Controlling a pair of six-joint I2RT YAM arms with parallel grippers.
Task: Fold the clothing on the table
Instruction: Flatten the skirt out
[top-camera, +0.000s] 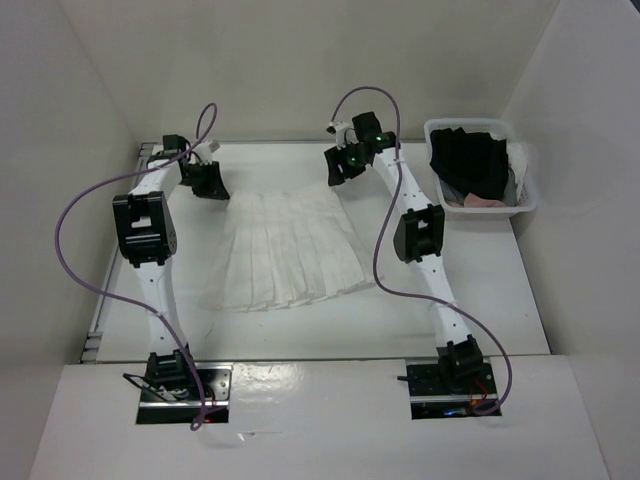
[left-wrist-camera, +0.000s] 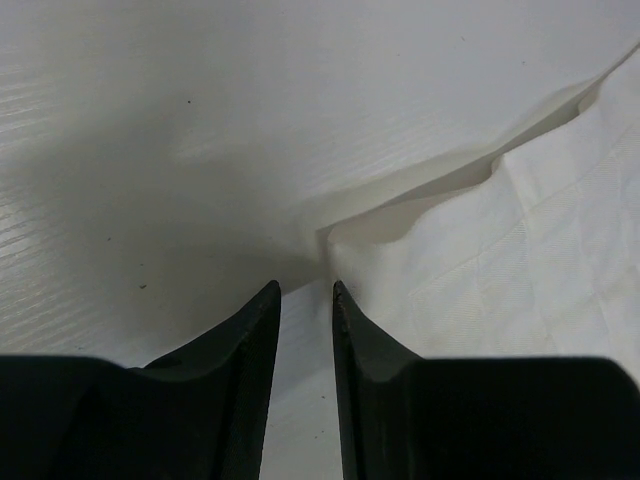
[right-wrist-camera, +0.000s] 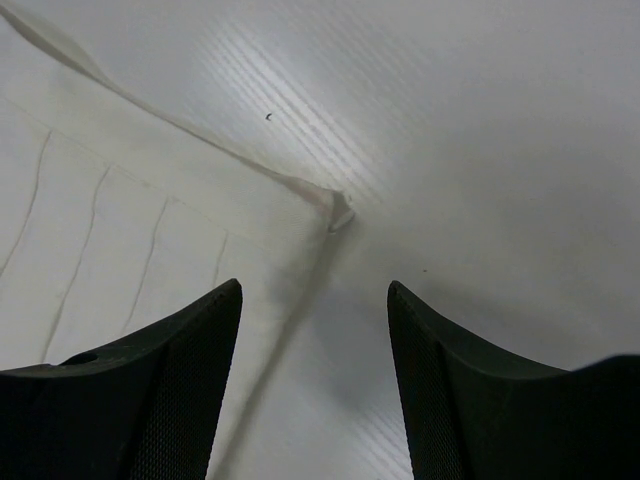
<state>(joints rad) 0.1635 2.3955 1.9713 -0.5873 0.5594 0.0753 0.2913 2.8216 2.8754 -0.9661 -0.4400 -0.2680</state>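
Note:
The clothing (top-camera: 285, 245), a white pleated garment, lies spread flat in the middle of the table (top-camera: 480, 290). My left gripper (top-camera: 210, 180) is at its far left corner. In the left wrist view the left gripper (left-wrist-camera: 305, 287) is open by a narrow gap with only bare table between the fingers, and the clothing (left-wrist-camera: 520, 250) corner lies just ahead of the tips. My right gripper (top-camera: 340, 165) is at the far right corner. In the right wrist view the right gripper (right-wrist-camera: 315, 285) stands wide open low over the clothing (right-wrist-camera: 120, 220), holding nothing; the side edge runs between the fingers.
A clear plastic bin (top-camera: 530, 195) at the far right holds a black garment (top-camera: 470, 160) and a pink cloth (top-camera: 478, 200). A grey rail (top-camera: 95, 320) runs along the table's left edge. White walls enclose the back and sides.

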